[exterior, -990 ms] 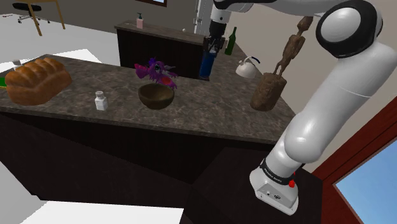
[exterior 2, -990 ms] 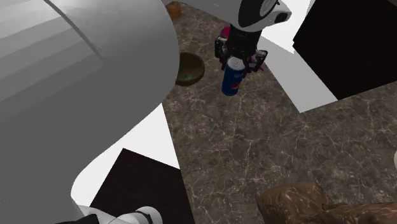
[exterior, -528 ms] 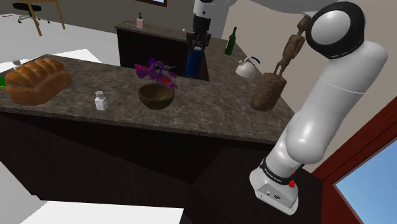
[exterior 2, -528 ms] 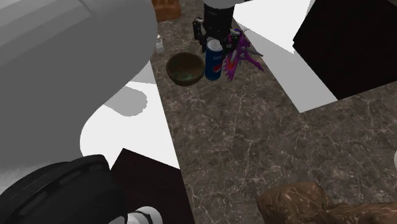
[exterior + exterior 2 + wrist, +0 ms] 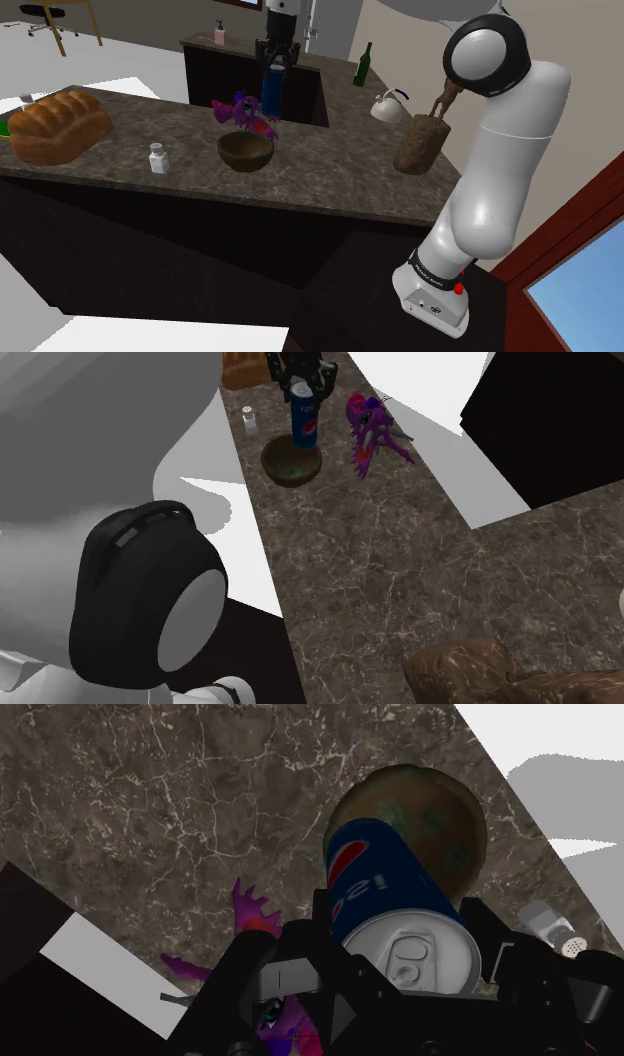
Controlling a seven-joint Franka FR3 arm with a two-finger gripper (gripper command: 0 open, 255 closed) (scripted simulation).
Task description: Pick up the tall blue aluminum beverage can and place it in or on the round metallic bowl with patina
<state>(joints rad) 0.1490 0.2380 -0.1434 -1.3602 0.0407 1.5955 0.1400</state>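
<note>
Carrying the blue can [image 5: 271, 92] high over the dark stone counter [image 5: 340, 175], clamped near its top between the two black fingers of the gripper [image 5: 277, 50]. Has swept from right to left across the shoulder view during the last second, from a spot well apart from the round brown-green bowl [image 5: 245, 150] to one almost directly above it. Points the can's far end toward the bowl's left edge, as seen along the hand in the wrist view. Overlaps the bowl's rim with the can's base in the second exterior view. Keeps the can upright and, by the look of it, clear of the bowl. Hangs near the purple toy creature [image 5: 243, 110] just behind the bowl, and well apart from the small white shaker [image 5: 158, 158]. Seems to have nearly finished the carry, leaving only a small shift, the lowering and the release. Calls for a small shift over the bowl's middle, then a straight descent before letting go. Risks tipping the tall can on the curved bottom, against the rim or out toward the toy.
</note>
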